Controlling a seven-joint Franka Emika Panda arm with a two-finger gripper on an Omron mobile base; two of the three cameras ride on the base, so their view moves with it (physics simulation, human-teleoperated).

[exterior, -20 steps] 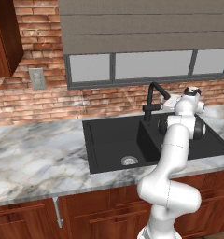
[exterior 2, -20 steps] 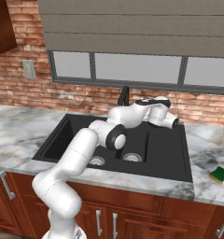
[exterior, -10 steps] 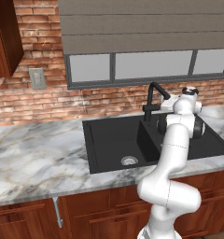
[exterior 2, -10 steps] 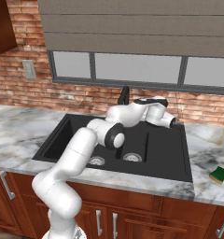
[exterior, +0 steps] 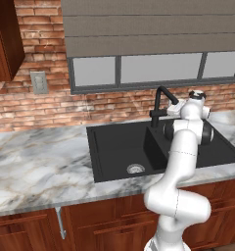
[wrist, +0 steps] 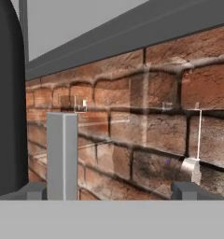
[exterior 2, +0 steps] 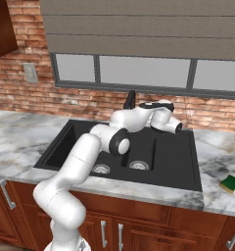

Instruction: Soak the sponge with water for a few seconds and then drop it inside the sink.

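The yellow and green sponge [exterior 2: 230, 183] lies on the marble counter to the right of the black double-basin sink [exterior 2: 174, 162] [exterior: 114, 147]. My gripper [wrist: 112, 190] is raised behind the sink beside the black faucet [exterior: 161, 95] [exterior 2: 131, 100], far from the sponge. It faces the brick wall and is open, with its fingertips [wrist: 37, 191] far apart. A grey upright lever [wrist: 62, 154] stands between the jaws, close to the left one, and nothing is gripped. The faucet's dark neck [wrist: 6, 93] rises at the hand view's left. The water is out of view.
A window [exterior: 139, 68] with a grey blind sits above the brick backsplash. A wall outlet [exterior: 39, 82] is at the far left. Marble counter [exterior: 36, 162] runs on both sides of the sink, and wooden cabinets [exterior 2: 139, 230] stand below. Each basin has a silver drain [exterior 2: 101, 169].
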